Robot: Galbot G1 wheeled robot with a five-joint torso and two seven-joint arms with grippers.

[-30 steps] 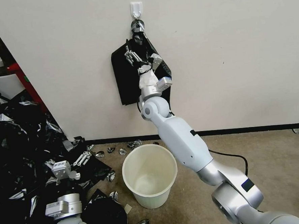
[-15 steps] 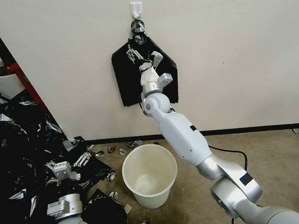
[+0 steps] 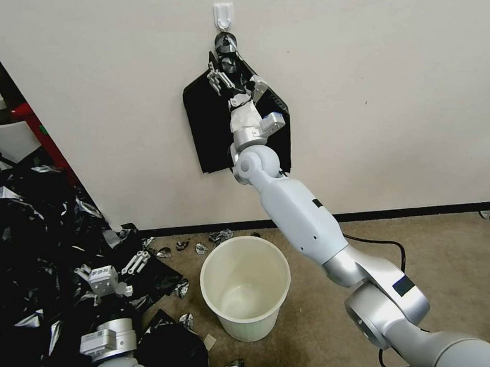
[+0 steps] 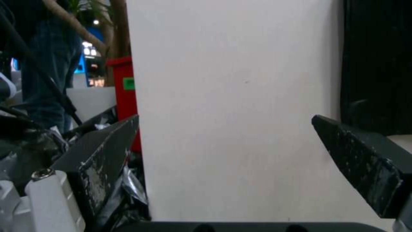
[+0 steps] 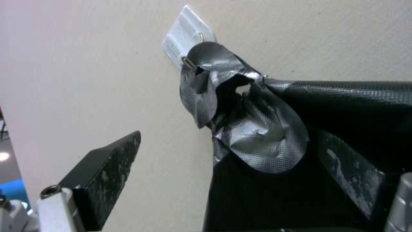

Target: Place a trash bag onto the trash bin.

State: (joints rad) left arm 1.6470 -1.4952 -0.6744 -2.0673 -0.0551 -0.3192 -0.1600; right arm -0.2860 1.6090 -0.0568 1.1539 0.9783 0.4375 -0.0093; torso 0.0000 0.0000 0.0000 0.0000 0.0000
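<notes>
Right tool (image 3: 233,83) now higher on taped bag bundle (image 3: 208,130), fingers wide apart.

A tan carpet floor (image 3: 455,270) carries everything and meets the wall at a dark baseboard on the far side. The trash bin (image 3: 246,287) stands upright on it near the middle, open and bare inside. A heap of black plastic scraps (image 3: 27,241) covers the floor on the left. Small crumpled silvery scraps (image 3: 219,236) lie just beyond the bin, by the baseboard. A black cable (image 3: 379,247) trails over the carpet to the right.
</notes>
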